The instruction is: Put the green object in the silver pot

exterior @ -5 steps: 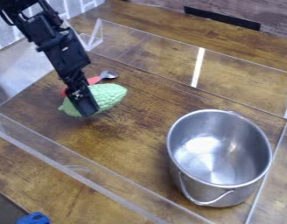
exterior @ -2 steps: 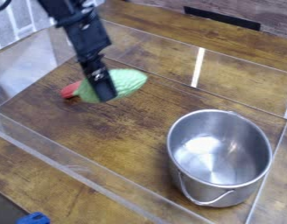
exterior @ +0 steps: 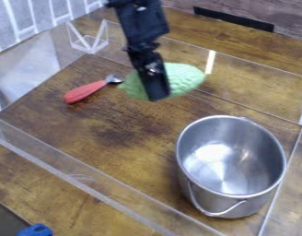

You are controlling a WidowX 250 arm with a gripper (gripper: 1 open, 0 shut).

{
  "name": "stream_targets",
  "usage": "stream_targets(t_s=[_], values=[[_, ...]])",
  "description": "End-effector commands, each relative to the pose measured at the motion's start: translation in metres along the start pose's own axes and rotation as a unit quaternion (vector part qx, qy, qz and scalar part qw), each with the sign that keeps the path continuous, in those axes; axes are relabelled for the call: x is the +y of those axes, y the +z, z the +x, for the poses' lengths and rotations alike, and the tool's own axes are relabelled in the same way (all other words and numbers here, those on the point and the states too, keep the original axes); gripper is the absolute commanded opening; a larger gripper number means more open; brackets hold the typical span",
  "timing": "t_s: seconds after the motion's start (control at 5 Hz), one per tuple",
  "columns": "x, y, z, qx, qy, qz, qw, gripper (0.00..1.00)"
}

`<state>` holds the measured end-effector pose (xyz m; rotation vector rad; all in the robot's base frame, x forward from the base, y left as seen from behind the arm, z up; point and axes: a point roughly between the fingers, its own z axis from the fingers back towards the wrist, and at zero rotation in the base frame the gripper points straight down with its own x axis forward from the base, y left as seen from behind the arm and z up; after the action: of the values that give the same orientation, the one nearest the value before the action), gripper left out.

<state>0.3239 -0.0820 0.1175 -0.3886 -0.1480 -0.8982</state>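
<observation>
The dark gripper [exterior: 154, 85] points straight down, its jaws clamped around the green object [exterior: 172, 81], a ridged light-green toy vegetable. The object sticks out mostly to the viewer's right of the jaws, held near its middle, and it appears lifted clear of the wooden desk [exterior: 104, 129], though the gap beneath is hard to judge. The arm rises toward the top of the view.

The silver pot [exterior: 231, 164] stands well apart, toward the lower right, open and empty, its wire handle resting at the near rim. A red-handled spoon [exterior: 89, 89] lies on the desk left of the jaws. Clear plastic walls [exterior: 43, 147] fence the work area.

To finish the carry well, keep the object high enough to pass over the pot's rim. Centre it above the opening before releasing.
</observation>
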Motion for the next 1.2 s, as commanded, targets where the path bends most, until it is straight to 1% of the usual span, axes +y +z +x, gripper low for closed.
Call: stream_targets(t_s=[0.0,0.2,0.4,0.6,1.0], values=[[-0.03,0.009,0.034,-0.026,-0.052,0.023,0.998,0.0],[-0.056,-0.009,0.044,-0.023,-0.064,0.015,0.9976,0.0],[-0.068,-0.021,0.039,-0.017,-0.077,0.002,0.9969,0.0],[-0.067,-0.029,0.039,-0.012,-0.076,-0.009,0.997,0.0],[-0.062,-0.032,0.038,0.003,-0.058,-0.023,0.998,0.0]])
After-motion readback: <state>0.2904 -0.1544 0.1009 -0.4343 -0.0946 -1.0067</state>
